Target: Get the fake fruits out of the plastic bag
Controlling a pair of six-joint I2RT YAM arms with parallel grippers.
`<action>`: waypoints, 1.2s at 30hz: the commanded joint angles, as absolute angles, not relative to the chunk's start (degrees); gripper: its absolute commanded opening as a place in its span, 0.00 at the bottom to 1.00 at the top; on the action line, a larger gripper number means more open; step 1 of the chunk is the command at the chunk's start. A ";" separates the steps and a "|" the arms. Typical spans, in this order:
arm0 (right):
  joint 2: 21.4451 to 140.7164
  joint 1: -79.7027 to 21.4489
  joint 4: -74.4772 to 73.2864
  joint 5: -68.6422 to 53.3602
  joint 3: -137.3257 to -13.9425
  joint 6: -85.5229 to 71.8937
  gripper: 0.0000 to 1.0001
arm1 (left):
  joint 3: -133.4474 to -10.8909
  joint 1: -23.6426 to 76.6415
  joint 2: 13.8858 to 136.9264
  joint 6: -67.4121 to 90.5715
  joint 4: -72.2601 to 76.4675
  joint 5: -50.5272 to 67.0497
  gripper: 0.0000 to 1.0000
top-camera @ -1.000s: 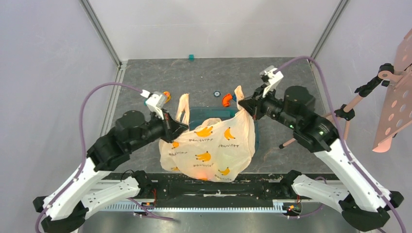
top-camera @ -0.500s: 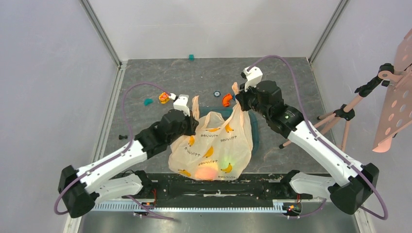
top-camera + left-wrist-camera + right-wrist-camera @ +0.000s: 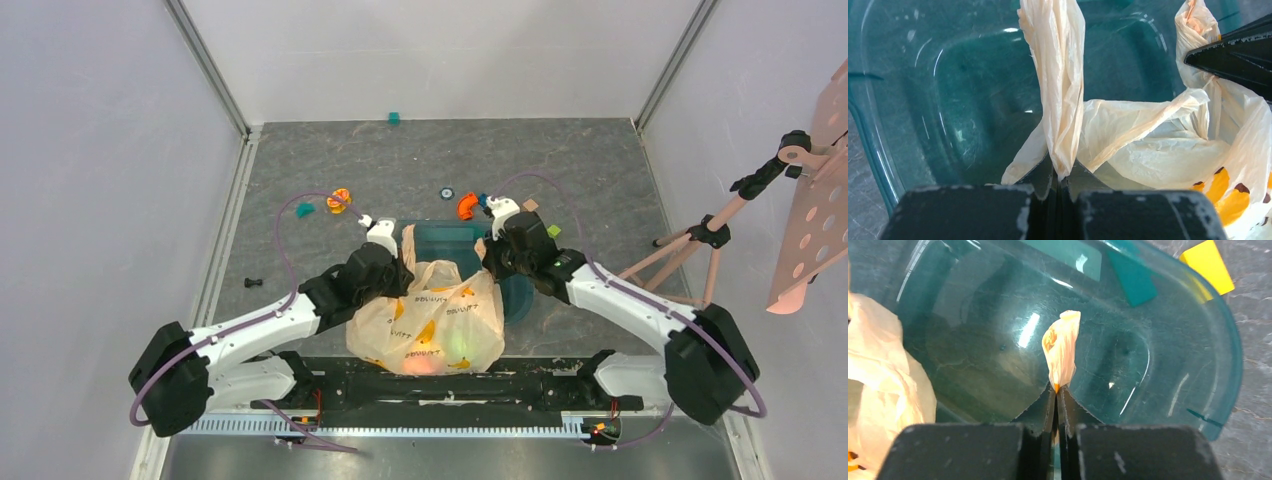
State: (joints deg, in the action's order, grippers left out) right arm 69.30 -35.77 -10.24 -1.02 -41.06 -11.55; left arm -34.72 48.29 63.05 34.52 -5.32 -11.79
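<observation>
Left claw [image 3: 1060, 176] and right claw [image 3: 1057, 396] are each clenched on one handle [image 3: 1058, 75] of the single plastic bag [image 3: 430, 315]. It sags between them, two fake fruits [image 3: 422, 360] glowing inside, one teal tub [image 3: 1198, 355] just beyond.

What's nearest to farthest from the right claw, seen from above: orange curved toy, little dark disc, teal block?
From the right claw:
1. orange curved toy, just behind it, slightly left.
2. little dark disc, a bit farther back-left.
3. teal block, way off at the back edge.
</observation>
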 commanded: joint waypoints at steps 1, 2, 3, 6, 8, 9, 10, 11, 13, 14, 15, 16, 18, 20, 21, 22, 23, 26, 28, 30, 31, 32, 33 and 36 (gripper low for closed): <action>74.24 -35.68 -2.98 -0.99 -41.98 -12.44 0.00 | -32.87 48.25 62.32 37.49 -2.31 -11.95 0.02; 76.01 -35.66 -2.68 -0.80 -42.82 -11.67 0.00 | -32.87 48.25 62.30 37.42 -2.72 -11.89 0.02; 77.59 -35.68 -2.32 -1.08 -43.64 -11.02 0.00 | -32.96 48.25 61.90 37.43 -3.17 -11.17 0.02; 82.81 -35.68 -1.76 -1.92 -46.53 -9.15 0.00 | -33.42 48.49 58.27 37.63 -5.40 -7.57 0.02; 85.41 -35.68 -0.68 -1.40 -47.62 -8.66 0.00 | -33.27 49.14 54.08 38.33 -6.84 -5.38 0.02; 86.50 -35.68 -0.76 -1.23 -48.23 -8.57 0.00 | -33.14 49.63 51.53 38.73 -7.32 -4.49 0.02; 87.22 -35.65 -0.66 -1.66 -48.62 -8.57 0.00 | -32.99 50.07 49.42 39.21 -8.05 -3.44 0.02; 87.60 -35.64 -0.62 -2.34 -48.84 -8.69 0.00 | -33.03 50.63 47.24 39.61 -9.30 -2.73 0.02; 87.42 -35.66 -0.45 -4.89 -48.09 -9.04 0.00 | -32.86 51.85 43.91 40.66 -12.11 -1.50 0.02; 86.95 -35.77 1.81 -5.81 -47.22 -9.14 0.00 | -32.31 52.60 42.49 41.22 -12.97 -1.41 0.02; 86.76 -35.75 2.50 -6.15 -46.59 -9.23 0.00 | -31.26 53.06 41.60 41.81 -13.56 -1.55 0.02; 86.66 -35.77 3.08 -6.18 -46.09 -9.00 0.00 | -30.00 53.62 40.95 42.78 -13.62 -1.79 0.02; 87.20 -35.77 3.37 -6.52 -46.20 -8.12 0.00 | -26.81 54.11 40.96 44.99 -12.95 -1.99 0.02; 87.98 -35.73 4.24 -7.01 -46.63 -6.86 0.00 | -23.86 54.74 41.91 47.18 -10.36 -0.88 0.02; 88.58 -35.75 4.55 -6.91 -47.11 -6.23 0.00 | -22.61 55.23 42.67 48.36 -9.12 -0.67 0.02; 89.28 -35.70 4.57 -6.77 -47.72 -5.37 0.00 | -21.75 56.05 43.33 49.08 -7.41 -0.53 0.02; 90.08 -35.79 4.63 -6.64 -48.49 -4.47 0.00 | -20.87 56.95 44.21 49.79 -6.21 -0.68 0.02; 92.01 -35.77 5.00 -6.58 -50.49 -2.31 0.00 | -19.38 59.00 47.18 51.09 -2.77 -1.39 0.02; 93.55 -35.76 4.96 -6.63 -51.85 -1.22 0.00 | -18.07 59.87 49.31 51.92 -0.26 -1.97 0.02; 94.60 -35.72 5.08 -6.21 -52.70 -0.76 0.00 | -16.97 60.09 51.92 52.21 3.57 -2.25 0.02; 95.17 -35.67 5.13 -5.90 -53.11 -0.64 0.00 | -16.63 60.06 53.48 52.21 4.60 -2.67 0.02; 95.54 -35.75 5.16 -5.42 -53.37 -0.54 0.00 | -16.61 60.11 54.74 52.09 5.07 -3.41 0.02; 95.91 -35.69 5.25 -4.89 -53.62 -0.50 0.00 | -16.79 60.08 56.20 51.43 5.62 -4.26 0.02; 96.67 -35.68 5.45 -1.40 -54.13 -0.53 0.00 | -18.76 60.08 59.83 49.18 5.87 -8.04 0.02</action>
